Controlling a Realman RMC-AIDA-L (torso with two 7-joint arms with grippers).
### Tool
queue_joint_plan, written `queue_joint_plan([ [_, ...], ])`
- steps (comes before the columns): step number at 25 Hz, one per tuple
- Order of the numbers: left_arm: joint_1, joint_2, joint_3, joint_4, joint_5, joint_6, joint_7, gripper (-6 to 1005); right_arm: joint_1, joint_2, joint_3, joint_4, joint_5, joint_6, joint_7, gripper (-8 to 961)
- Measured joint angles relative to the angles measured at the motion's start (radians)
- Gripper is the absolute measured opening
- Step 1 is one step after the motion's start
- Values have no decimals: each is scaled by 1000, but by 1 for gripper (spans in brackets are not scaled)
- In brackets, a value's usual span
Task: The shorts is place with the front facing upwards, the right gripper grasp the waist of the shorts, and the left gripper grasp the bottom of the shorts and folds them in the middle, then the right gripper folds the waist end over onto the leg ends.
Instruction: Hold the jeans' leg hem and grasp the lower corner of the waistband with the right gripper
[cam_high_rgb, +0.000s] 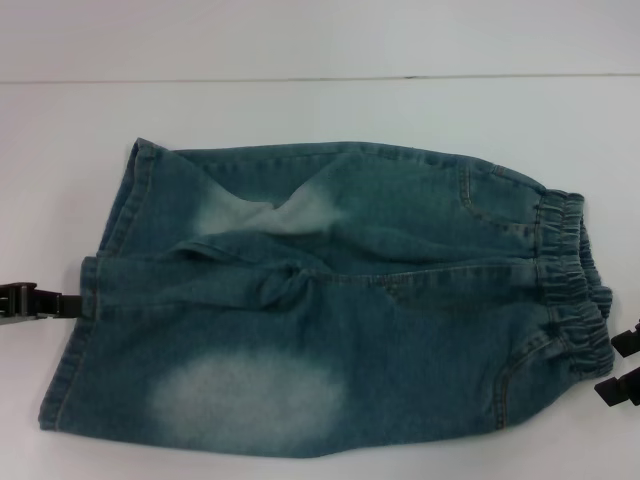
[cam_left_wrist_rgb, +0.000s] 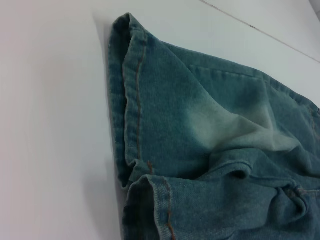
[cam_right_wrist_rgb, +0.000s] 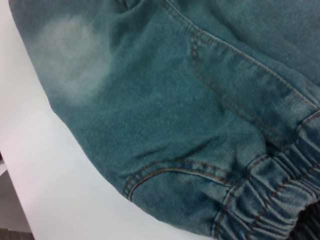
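Blue denim shorts (cam_high_rgb: 320, 300) lie spread on the white table, elastic waist (cam_high_rgb: 570, 280) to the right and leg ends (cam_high_rgb: 95, 280) to the left. The two legs lie side by side, with a bunched crease at the crotch (cam_high_rgb: 295, 285). My left gripper (cam_high_rgb: 35, 302) sits low at the table's left edge, its tip close to the near leg's hem. At the right edge, my right gripper (cam_high_rgb: 620, 367) is open just off the waistband's near corner. The left wrist view shows the leg hems (cam_left_wrist_rgb: 135, 115). The right wrist view shows the waistband (cam_right_wrist_rgb: 280, 200) and a pocket seam (cam_right_wrist_rgb: 175, 172).
White table (cam_high_rgb: 320, 110) runs all around the shorts, with a seam line across the back. In the right wrist view the table's edge (cam_right_wrist_rgb: 15, 210) lies close to the shorts' near side.
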Motion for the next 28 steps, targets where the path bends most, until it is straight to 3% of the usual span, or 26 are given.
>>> queue_joint_plan([
  [11,1,1,-6,0,-1,12,8,44,10,4,-15,17,-27,22,-6,809],
  [19,0,-3,0,0,-2,14,15,46,11,32,-39,23,-24,46,-33,794],
  [25,4,-1,-6,0,-2,16,15,47,11,40,-40,23,-23,57,-57,784],
  [28,5,0,-7,0,-2,18,17,47,12,40,-42,23,-23,58,-58,577],
])
